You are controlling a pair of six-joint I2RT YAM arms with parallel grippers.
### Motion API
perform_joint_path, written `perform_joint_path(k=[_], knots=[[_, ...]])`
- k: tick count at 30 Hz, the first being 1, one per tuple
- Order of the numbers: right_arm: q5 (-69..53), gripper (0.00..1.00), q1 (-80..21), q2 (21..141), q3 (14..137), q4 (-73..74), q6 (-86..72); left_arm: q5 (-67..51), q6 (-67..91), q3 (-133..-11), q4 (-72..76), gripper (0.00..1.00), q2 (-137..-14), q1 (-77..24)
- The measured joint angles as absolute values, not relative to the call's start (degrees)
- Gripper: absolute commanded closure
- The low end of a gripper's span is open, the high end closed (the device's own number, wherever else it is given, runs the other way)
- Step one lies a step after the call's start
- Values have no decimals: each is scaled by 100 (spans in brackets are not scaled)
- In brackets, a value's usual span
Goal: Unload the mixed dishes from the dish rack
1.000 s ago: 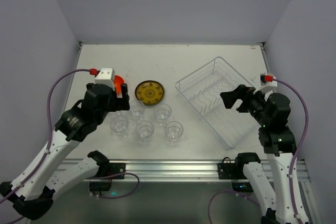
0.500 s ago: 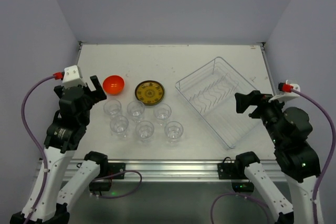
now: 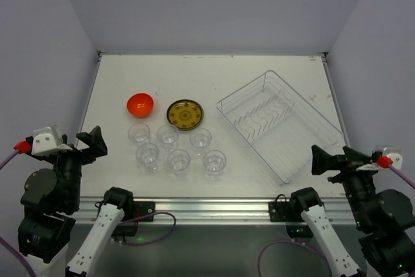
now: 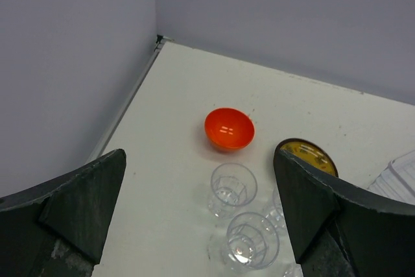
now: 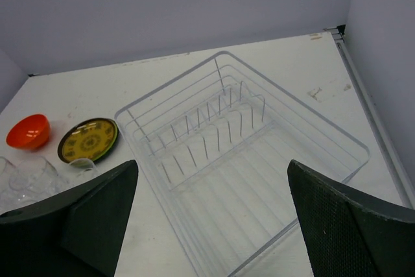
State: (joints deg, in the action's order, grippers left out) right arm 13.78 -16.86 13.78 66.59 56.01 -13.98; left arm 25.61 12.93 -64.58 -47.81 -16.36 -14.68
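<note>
White tabletop point(image 3: 194, 76): glossy orange bowl point(image 3: 140, 104), clear rectangular rack point(image 3: 295, 144).

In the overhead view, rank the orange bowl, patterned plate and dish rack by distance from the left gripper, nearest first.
1. The orange bowl, left side, just beyond the left gripper.
2. The patterned plate, centre, right of the bowl.
3. The dish rack, far right.
</note>
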Motion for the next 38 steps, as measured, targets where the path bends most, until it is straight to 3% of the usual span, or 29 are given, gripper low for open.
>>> perform_joint_path(k=[6, 38], knots=[[1389, 1, -1686, 639, 6541, 5655, -1245, 2709, 1295, -6458, -5249, 0, -1431, -1608], [1553, 1, -1688, 814, 6003, 5616, -1391, 3155, 1256, -6508, -5443, 0, -1382, -1846]])
